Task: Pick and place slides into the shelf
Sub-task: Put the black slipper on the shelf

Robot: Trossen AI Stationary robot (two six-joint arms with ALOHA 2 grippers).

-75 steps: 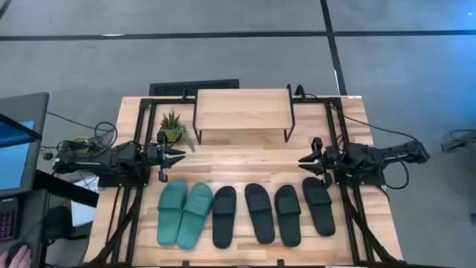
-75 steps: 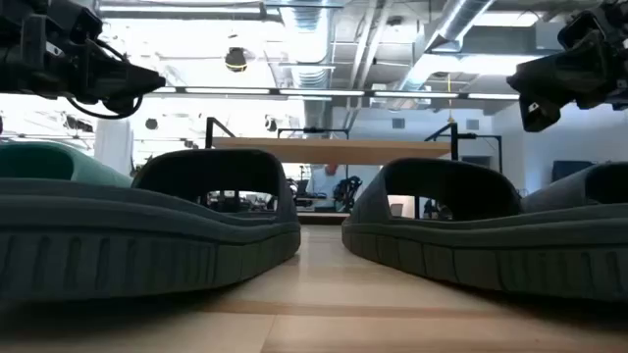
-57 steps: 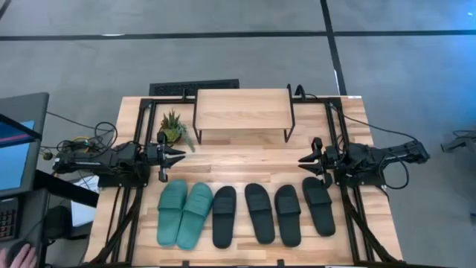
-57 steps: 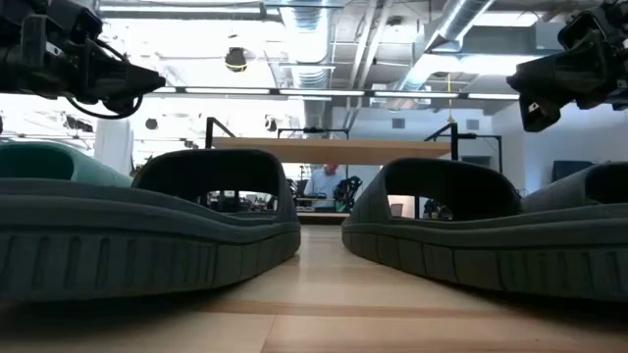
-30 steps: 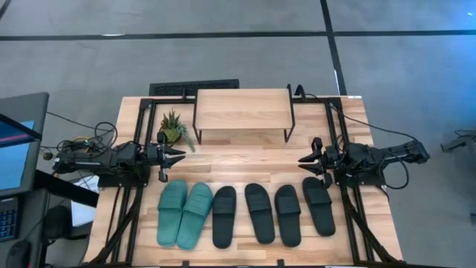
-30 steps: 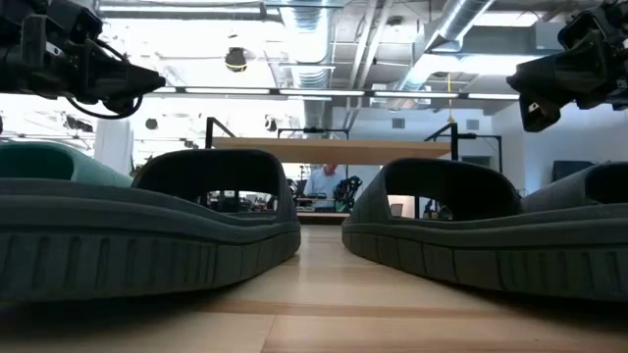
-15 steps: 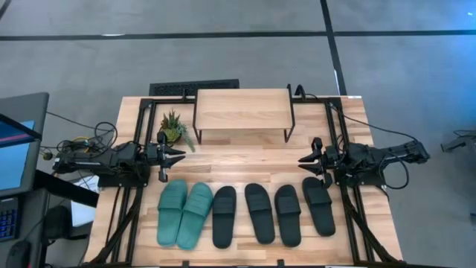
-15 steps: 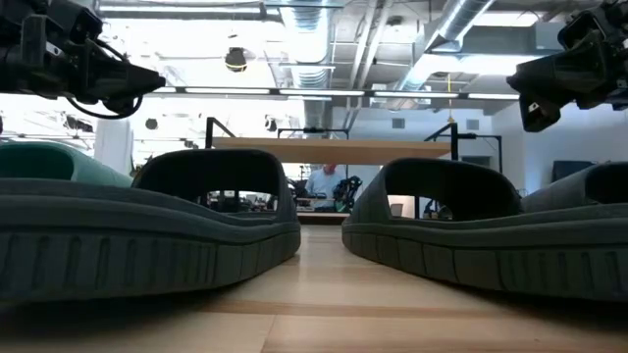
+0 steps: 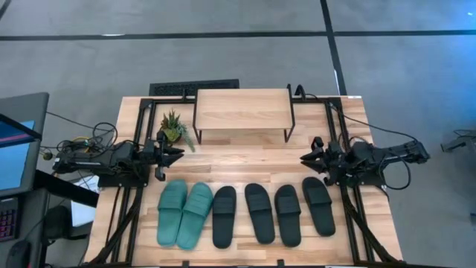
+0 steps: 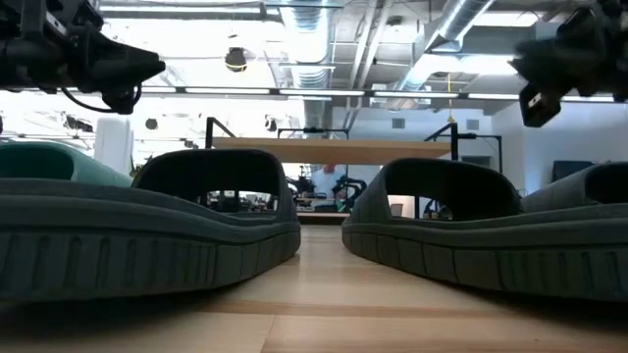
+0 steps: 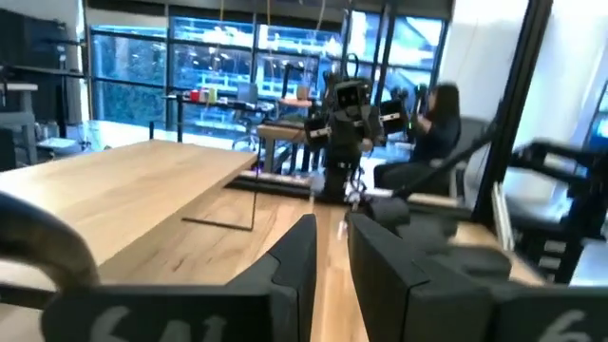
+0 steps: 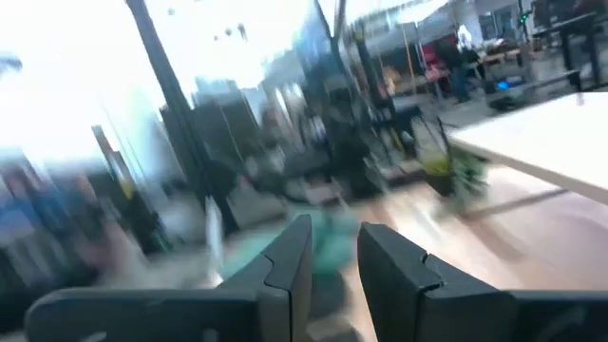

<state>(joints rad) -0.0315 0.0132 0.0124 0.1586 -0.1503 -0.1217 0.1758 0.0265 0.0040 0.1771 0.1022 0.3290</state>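
Observation:
Six slides lie soles down in a row along the table's near half: a teal pair (image 9: pixel 184 214) at the left and several black ones (image 9: pixel 259 213) to its right. In the low view two black slides (image 10: pixel 147 221) (image 10: pixel 461 221) fill the foreground. The shelf (image 9: pixel 242 110) stands on its black legs at the far middle. My left gripper (image 9: pixel 178 152) (image 11: pixel 331 256) hovers at the left edge and points right. My right gripper (image 9: pixel 303 158) (image 12: pixel 334 252) hovers at the right edge and points left. Each shows a narrow gap between its fingers with nothing in it.
A small potted plant (image 9: pixel 172 126) stands left of the shelf, just beyond my left gripper. Black frame rails (image 9: pixel 126 216) run along both sides of the table. Bare wood (image 9: pixel 242 160) lies between the shelf and the slides. A person (image 11: pixel 439 119) sits in the room beyond.
Both grippers have rolled about the line they point along and tipped up a little, without leaving their places. The slides and the shelf have stayed where they were.

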